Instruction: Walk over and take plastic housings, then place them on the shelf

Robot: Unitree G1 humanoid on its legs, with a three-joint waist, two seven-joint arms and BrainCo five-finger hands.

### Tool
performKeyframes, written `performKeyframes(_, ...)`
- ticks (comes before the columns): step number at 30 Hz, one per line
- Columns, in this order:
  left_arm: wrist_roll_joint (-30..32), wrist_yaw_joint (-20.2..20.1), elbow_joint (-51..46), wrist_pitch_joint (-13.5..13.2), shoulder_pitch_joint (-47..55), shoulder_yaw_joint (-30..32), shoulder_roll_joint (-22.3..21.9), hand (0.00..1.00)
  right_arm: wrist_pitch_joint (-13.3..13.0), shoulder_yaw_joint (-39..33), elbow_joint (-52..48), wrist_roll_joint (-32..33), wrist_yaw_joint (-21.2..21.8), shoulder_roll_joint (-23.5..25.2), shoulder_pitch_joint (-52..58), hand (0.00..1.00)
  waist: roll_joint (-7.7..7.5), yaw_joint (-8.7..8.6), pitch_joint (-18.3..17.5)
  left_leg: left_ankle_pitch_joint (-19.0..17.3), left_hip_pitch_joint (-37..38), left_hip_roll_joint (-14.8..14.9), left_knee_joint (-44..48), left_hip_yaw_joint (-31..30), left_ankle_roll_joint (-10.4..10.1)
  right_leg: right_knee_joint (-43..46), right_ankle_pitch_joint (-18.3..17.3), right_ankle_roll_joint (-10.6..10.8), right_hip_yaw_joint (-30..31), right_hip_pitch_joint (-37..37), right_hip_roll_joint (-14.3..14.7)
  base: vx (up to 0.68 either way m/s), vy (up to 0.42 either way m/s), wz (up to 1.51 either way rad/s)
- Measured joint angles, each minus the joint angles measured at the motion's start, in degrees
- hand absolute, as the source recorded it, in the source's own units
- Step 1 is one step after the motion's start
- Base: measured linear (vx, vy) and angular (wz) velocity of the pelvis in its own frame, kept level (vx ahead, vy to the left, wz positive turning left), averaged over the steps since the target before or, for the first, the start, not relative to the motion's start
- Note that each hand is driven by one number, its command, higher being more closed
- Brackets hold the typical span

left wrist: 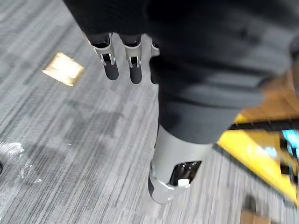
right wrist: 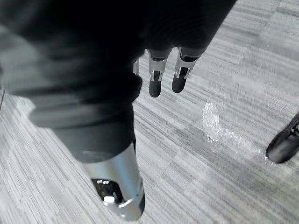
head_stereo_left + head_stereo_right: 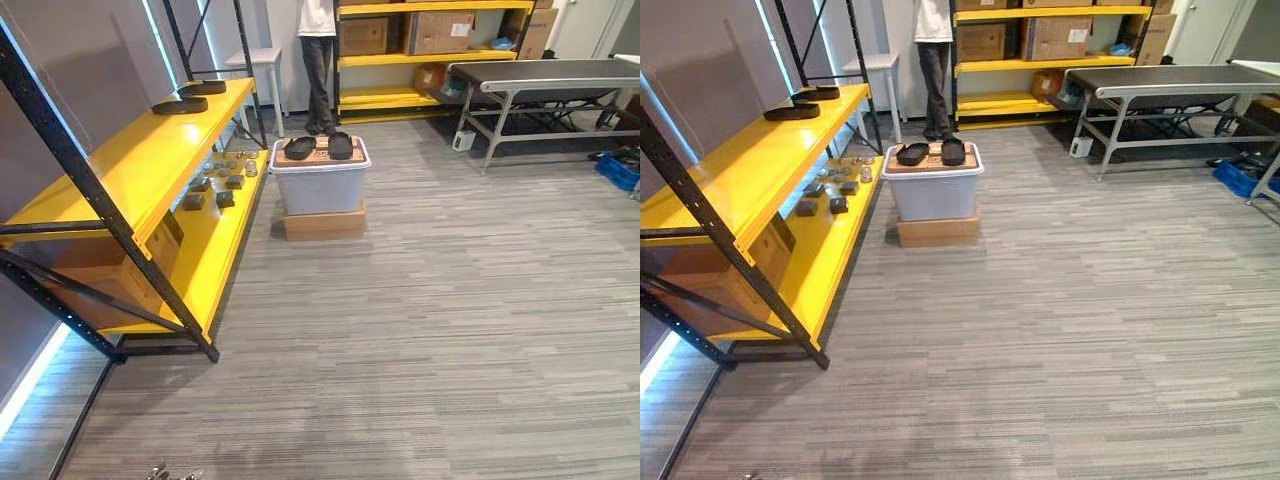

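Right, both are hanging open and empty, left hand [image 1: 111, 69] and right hand [image 2: 155, 85]; robot is wanting a square approach to the plastic housings [image 3: 300, 148].

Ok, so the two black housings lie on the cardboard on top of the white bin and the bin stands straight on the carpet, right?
No: the black housings do lie on the cardboard on top of the white bin, but the bin stands on a flat brown box, not on the carpet. The left eye view shows it.
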Motion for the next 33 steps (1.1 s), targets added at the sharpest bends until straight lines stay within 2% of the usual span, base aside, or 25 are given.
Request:
performKeyframes(6,-0.52,0.12,0.26,0.01,3.21,0.11,-3.45,0.00,-0.02,0.74,0.51,-0.32,-0.77,0.07,-1.12,0.00,0.10,0.05,0.03,-0.53,0.09,0.16,0.18,-1.19,0.29,0.45,-0.52,-0.29,-1.86,0.51,0.08,-0.08,-0.012,0.16)
performKeyframes(14,-1.12,0.35,0.26,0.00,5.18,-0.93,-3.77,0.00,-0.01,3.30,0.76,-1.25,-1.01,0.73,-1.05,0.00,0.12,0.11,-0.03,-0.40,-0.86,0.06,-0.46,-1.65,2.05,0.46,-0.76,-0.77,-3.40,-0.29,0.10,-0.08,-0.002,0.08)
performKeyframes(23,-2.21,1.28,0.17,-0.02,4.42,-3.23,-3.79,0.00,0.02,6.54,1.26,-1.26,-1.19,1.17,-3.02,0.00,-0.50,0.67,0.11,-0.23,-2.60,-0.36,-2.24,-1.30,2.33,0.68,-0.85,-0.59,-3.17,-3.06,-0.12,0.03,0.003,-0.03)
performKeyframes(24,-2.21,1.36,0.14,-0.02,3.92,-3.34,-3.78,0.00,0.02,6.53,1.27,-1.26,-1.19,1.18,-3.63,0.00,-0.28,0.76,0.28,-0.40,-3.01,-0.37,-2.13,-1.12,2.20,2.03,-1.42,-0.06,-3.12,-4.10,-0.21,0.04,0.022,-0.06)
performKeyframes(25,-2.20,1.38,-0.24,-0.07,2.98,-4.89,-3.58,0.00,0.02,6.53,1.28,-1.26,-1.19,1.24,-5.24,0.00,-0.33,0.87,1.70,-1.19,-2.93,-0.45,-1.50,-1.01,2.82,8.14,-4.37,1.50,-3.11,-6.56,-0.62,0.03,0.026,-0.04)
performKeyframes(26,-2.19,1.36,-0.31,-0.10,2.61,-5.73,-3.46,0.00,0.02,6.54,1.27,-1.27,-1.19,1.27,-5.78,0.00,-0.38,0.92,2.35,-1.69,-2.82,-0.48,-0.78,-0.98,3.20,12.21,-5.77,2.57,-3.14,-7.97,-0.88,0.05,0.068,-0.07)
performKeyframes(27,-2.18,1.36,-0.29,-0.10,2.03,-6.92,-3.37,0.00,0.02,6.98,1.25,-1.28,-1.19,1.37,-6.46,0.00,-0.31,1.14,3.37,-2.97,-2.10,-0.40,0.36,-0.72,3.44,22.14,-7.90,4.41,-3.56,-11.73,-1.34,0.04,0.076,-0.08)
performKeyframes(29,-2.17,1.42,-0.40,-0.06,1.49,-8.15,-2.66,0.00,0.02,9.31,1.25,-1.29,-1.13,1.74,-6.78,0.00,-0.68,1.22,3.96,-4.81,-0.95,-0.68,1.24,-0.84,4.24,37.59,-8.92,4.70,-7.47,-19.11,-3.50,0.07,0.076,-0.04)
performKeyframes(30,-2.16,1.56,-0.39,0.02,1.45,-9.82,-1.72,0.00,0.04,10.47,1.34,-1.30,-1.16,2.35,-6.88,0.00,-1.00,1.01,5.13,-5.60,1.18,-0.82,1.32,-1.07,5.44,44.14,-10.75,4.34,-9.64,-22.06,-5.22,0.16,0.064,0.05)
performKeyframes(32,-2.13,1.61,-0.25,0.13,1.07,-10.73,-0.81,0.00,0.05,12.02,1.88,-1.30,-1.12,3.00,-6.44,0.00,-0.95,0.04,5.75,-7.10,3.11,-0.28,1.29,-1.71,5.73,43.48,-11.28,4.13,-11.52,-25.75,-5.77,0.22,0.017,0.19)
performKeyframes(33,-1.97,1.82,-0.17,0.14,-0.42,-11.34,-0.37,0.00,0.04,12.02,2.79,-1.27,-1.15,3.37,-6.22,0.00,-0.85,-0.64,6.02,-8.09,3.51,0.41,1.37,-2.88,5.69,38.86,-10.92,3.64,-12.34,-28.41,-5.48,0.31,-0.068,0.62)
